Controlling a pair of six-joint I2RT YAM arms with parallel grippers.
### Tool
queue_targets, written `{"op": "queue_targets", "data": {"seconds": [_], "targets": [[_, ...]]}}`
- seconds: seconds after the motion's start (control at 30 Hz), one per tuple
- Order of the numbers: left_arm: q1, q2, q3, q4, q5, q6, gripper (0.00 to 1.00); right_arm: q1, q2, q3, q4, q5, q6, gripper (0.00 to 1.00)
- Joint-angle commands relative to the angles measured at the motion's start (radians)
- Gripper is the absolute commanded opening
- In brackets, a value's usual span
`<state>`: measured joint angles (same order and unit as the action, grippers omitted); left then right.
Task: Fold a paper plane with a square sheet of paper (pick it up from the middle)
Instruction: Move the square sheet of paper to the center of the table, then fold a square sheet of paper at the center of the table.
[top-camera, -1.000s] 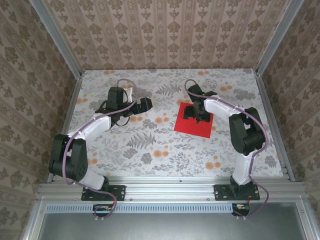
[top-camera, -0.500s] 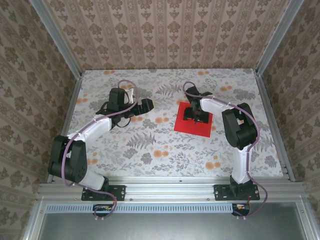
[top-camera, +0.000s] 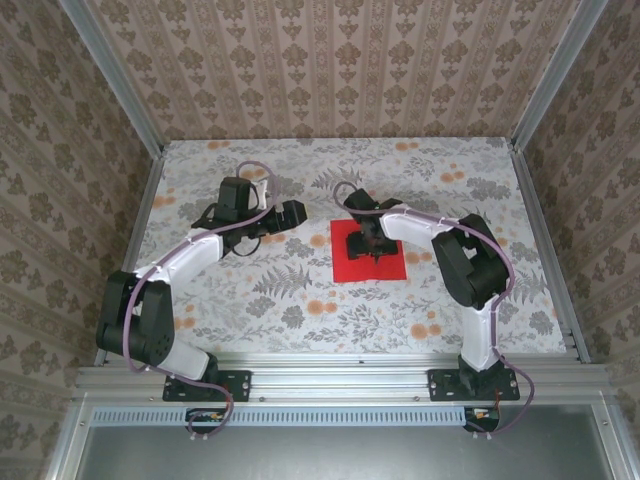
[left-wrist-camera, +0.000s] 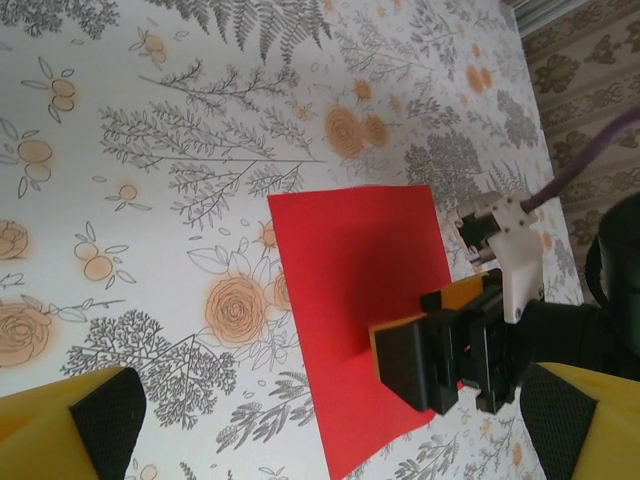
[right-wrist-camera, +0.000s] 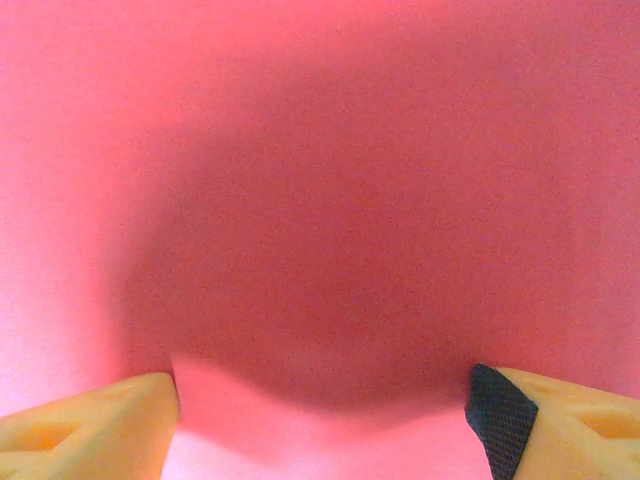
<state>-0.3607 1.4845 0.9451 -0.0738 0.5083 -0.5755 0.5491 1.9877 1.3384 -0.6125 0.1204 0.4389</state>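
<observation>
Top view: bright, even light; soft shadows beside the arms (top-camera: 190, 250)
Left wrist view: table (left-wrist-camera: 150, 130) sharp; near corners blurred
Right wrist view: square sheet of paper (right-wrist-camera: 320, 100) out of focus; dark round shadow at centre

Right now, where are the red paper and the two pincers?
red paper (left-wrist-camera: 350, 260), left wrist view, bare middle.
right pincer (right-wrist-camera: 322, 415), right wrist view, between fingertips.
left pincer (top-camera: 296, 211), top view, fingertip end.

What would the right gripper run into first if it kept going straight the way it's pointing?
The red paper. The right gripper points straight down over its middle, jaws open, and seems very close to the sheet, though I can't tell whether it already touches.
</observation>
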Motion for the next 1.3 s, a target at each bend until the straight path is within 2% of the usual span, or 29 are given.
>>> {"op": "queue_targets", "data": {"seconds": [0.0, 0.3, 0.5, 0.93, 1.27], "targets": [[-0.007, -0.043, 0.026, -0.067, -0.020, 0.039, 1.00, 0.040, -0.009, -0.058, -0.023, -0.048, -0.043, 0.81], [-0.004, -0.051, 0.032, -0.116, -0.017, 0.049, 1.00, 0.049, -0.090, -0.028, -0.045, -0.021, 0.045, 0.83], [-0.004, -0.077, 0.023, -0.164, -0.025, 0.065, 1.00, 0.051, -0.165, -0.053, -0.034, 0.001, 0.116, 0.88], [-0.016, -0.152, -0.096, -0.131, -0.008, 0.010, 1.00, 0.071, -0.037, -0.012, -0.012, 0.039, 0.118, 0.91], [-0.023, -0.148, -0.123, -0.109, -0.005, 0.001, 1.00, 0.072, 0.024, 0.042, -0.027, 0.053, 0.087, 0.92]]}}
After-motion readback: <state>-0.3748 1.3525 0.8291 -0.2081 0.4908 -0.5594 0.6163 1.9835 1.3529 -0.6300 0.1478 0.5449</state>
